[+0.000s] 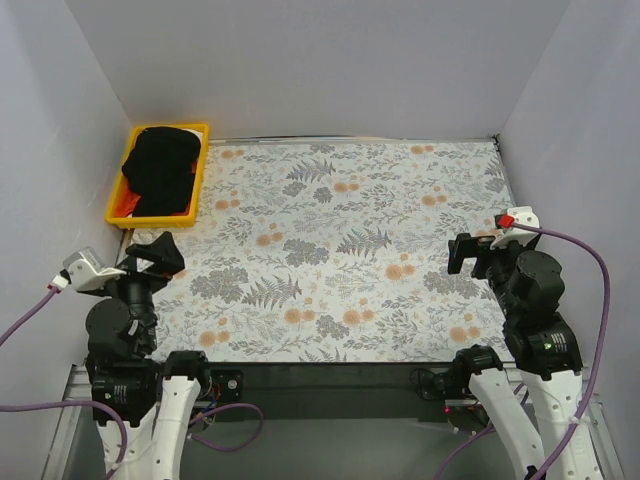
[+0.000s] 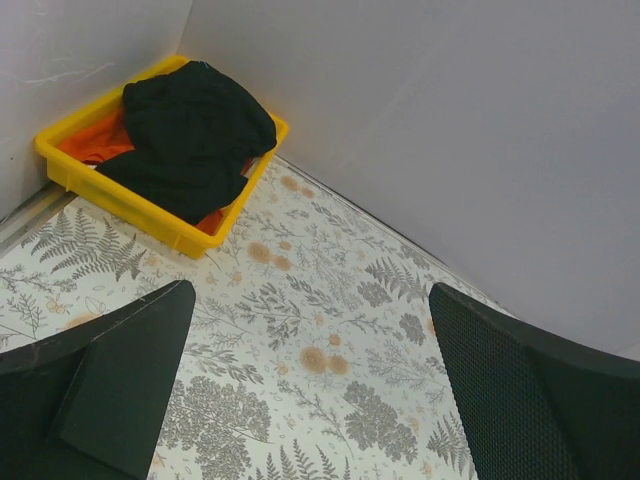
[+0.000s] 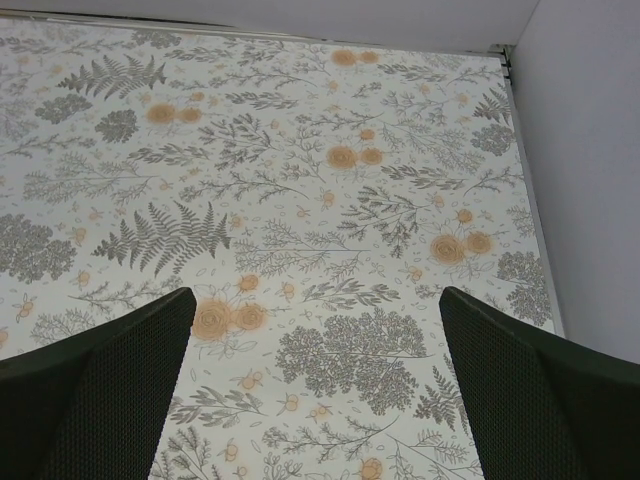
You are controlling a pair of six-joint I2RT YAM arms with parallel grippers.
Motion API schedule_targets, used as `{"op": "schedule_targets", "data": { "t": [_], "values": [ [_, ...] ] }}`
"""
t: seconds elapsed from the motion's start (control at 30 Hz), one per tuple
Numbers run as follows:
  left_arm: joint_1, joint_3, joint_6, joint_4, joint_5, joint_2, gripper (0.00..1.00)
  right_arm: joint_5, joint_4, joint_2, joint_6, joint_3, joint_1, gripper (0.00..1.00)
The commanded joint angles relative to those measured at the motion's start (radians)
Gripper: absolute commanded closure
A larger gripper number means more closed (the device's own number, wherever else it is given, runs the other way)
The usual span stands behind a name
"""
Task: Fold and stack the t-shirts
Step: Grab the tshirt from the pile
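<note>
A crumpled black t-shirt [image 1: 162,168] lies heaped in the yellow tray [image 1: 120,213] at the far left corner, with orange cloth [image 1: 128,203] showing under it. The left wrist view shows the same black t-shirt [image 2: 190,125] over orange cloth [image 2: 95,140] in the tray [image 2: 170,232]. My left gripper [image 1: 160,256] is open and empty above the table's left side, in front of the tray. My right gripper [image 1: 464,252] is open and empty above the table's right side. Both wrist views show only the patterned table between the fingers.
The table wears a floral and fern patterned cloth [image 1: 350,250]. White walls close in the left, back and right sides. The right wall [image 3: 590,150] stands close beside my right gripper. A dark strip [image 1: 330,378] runs along the near edge.
</note>
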Motion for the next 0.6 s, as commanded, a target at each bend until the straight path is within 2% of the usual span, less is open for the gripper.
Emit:
{"op": "schedule_targets", "data": {
  "t": [0.0, 0.27, 0.57],
  "values": [
    [0.003, -0.028, 0.001, 0.024, -0.033, 0.034, 0.02, -0.021, 0.022, 0.016, -0.001, 0.035, 0.005, 0.02],
    [0.003, -0.065, -0.105, 0.070, -0.055, 0.200, 0.02, -0.061, 0.040, 0.071, 0.049, 0.054, 0.005, 0.02],
    [0.003, -0.097, -0.231, 0.242, -0.094, 0.473, 0.02, -0.092, 0.050, 0.039, 0.052, 0.035, 0.014, 0.02]
  ]
}}
